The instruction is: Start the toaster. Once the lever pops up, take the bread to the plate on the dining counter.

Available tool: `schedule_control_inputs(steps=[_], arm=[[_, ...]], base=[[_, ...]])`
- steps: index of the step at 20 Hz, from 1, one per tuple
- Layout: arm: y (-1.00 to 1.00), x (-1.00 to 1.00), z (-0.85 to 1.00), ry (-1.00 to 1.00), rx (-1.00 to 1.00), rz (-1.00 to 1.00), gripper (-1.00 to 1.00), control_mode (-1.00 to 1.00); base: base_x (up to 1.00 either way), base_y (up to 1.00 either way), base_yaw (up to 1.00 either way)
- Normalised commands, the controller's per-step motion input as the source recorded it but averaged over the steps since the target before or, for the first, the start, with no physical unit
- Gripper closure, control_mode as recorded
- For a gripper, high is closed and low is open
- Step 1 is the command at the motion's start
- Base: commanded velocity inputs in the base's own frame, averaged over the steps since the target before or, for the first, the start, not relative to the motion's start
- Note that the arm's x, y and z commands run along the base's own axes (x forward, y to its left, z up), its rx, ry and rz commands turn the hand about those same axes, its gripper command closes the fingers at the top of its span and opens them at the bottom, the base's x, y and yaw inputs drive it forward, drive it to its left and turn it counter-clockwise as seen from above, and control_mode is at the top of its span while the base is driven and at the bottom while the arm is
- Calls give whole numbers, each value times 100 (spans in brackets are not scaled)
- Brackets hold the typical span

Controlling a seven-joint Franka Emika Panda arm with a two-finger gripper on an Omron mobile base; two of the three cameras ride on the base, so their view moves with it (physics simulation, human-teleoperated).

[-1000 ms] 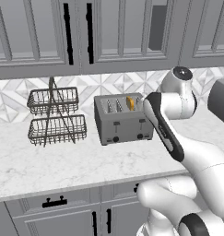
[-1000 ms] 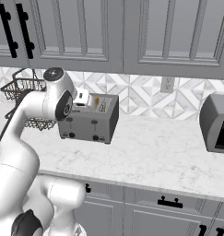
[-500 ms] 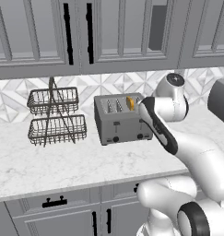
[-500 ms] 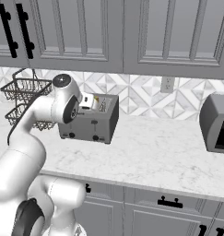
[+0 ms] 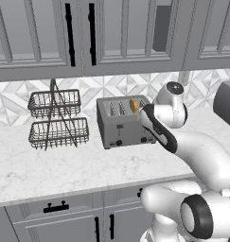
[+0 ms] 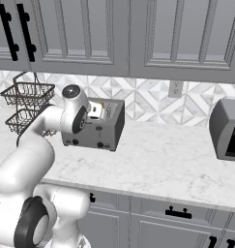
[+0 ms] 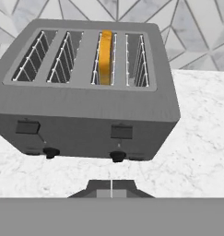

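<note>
The toaster (image 5: 125, 122) stands on the worktop (image 5: 64, 165) beside a wire rack (image 5: 57, 120). The hand view shows the bread (image 7: 105, 56) upright in its third slot. The gripper (image 6: 95, 112) hangs before the toaster's front; whether it's open I cannot tell.

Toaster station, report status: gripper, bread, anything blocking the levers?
Gripper facing toaster front, fingers barely visible, state unclear. Bread seated in third slot. Levers unobstructed; wire rack off to the side.
</note>
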Motion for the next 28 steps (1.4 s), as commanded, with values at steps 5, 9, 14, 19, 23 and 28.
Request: schedule_control_inputs(steps=[5, 9, 14, 19, 23, 28], arm=[[-2, 26, -27, 0, 0, 0, 100, -100], [-8, 19, -6, 0, 0, 0, 100, -100], [-5, 20, 0, 0, 0, 0, 100, -100], [-4, 6, -2, 0, 0, 0, 100, -100], [0, 5, -17, 0, 0, 0, 100, -100], [0, 4, -19, 0, 0, 0, 100, -100]], base=[[0, 0, 0], [0, 0, 0], [0, 0, 0], [0, 0, 0], [0, 0, 0], [0, 0, 0]])
